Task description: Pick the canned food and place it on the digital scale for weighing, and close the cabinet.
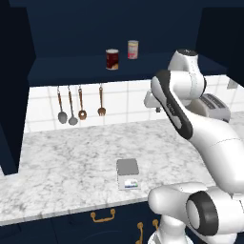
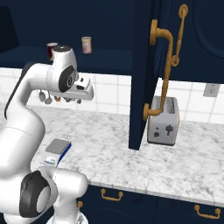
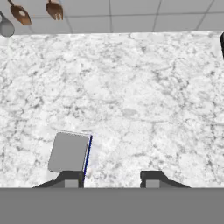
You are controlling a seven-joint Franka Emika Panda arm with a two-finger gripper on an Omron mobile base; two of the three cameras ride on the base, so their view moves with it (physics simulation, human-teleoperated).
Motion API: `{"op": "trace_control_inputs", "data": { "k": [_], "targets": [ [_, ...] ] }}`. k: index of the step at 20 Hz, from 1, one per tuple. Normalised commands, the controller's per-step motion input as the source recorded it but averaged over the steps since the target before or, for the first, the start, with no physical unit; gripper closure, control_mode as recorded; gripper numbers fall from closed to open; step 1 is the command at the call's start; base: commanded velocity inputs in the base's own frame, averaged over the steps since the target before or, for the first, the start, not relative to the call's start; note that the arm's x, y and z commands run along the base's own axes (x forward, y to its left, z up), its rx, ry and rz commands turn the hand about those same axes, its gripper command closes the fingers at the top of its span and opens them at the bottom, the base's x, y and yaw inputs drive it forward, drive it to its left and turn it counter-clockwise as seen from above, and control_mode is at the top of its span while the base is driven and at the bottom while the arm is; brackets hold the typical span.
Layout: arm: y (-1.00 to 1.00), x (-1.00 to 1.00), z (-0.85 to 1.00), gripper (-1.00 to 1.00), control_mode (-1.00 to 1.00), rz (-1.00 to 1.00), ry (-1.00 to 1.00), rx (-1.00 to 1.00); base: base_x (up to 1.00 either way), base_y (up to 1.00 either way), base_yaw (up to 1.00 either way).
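On the open shelf of the navy-blue wall cabinet [image 2: 144, 65] you see the short maroon-labelled can with silver rims [image 1: 112, 59], upright beside a taller cream-and-red can [image 1: 133, 49]. Nothing is done yet, by my reading. Your gripper [image 3: 111, 177] hangs above the white marble desk [image 1: 66, 147], jaws spread and empty. The flat white scale with its grey square plate [image 1: 127, 167] sits bare near the desk's front edge. Picking, placing and shutting the door all remain.
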Motion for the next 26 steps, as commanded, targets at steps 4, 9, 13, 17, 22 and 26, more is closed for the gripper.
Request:
{"op": "trace_control_inputs", "data": {
  "k": [4, 9, 13, 17, 22, 26],
  "targets": [
    [0.25, -0.65, 0.00, -1.00, -1.00, 0.02, -0.19, 0.00, 0.00, 0.00, 0.00],
    [0.41, -0.72, 0.38, -1.00, -1.00, 0.07, -0.28, 0.00, 0.00, 0.00, 0.00],
    [0.34, -0.42, 0.76, -1.00, -1.00, 0.04, -0.23, 0.00, 0.00, 0.00, 0.00],
    [0.33, -0.22, 0.67, -1.00, -1.00, 0.00, -0.28, -0.04, 0.00, 0.00, 0.00],
    [0.19, -0.03, 0.67, -1.00, -1.00, 0.01, -0.20, 0.00, 0.00, 0.00, 0.00],
    [0.08, 0.00, 0.55, -1.00, -1.00, 0.04, -0.13, 0.00, 0.00, 0.00, 0.00]
  ]
}}
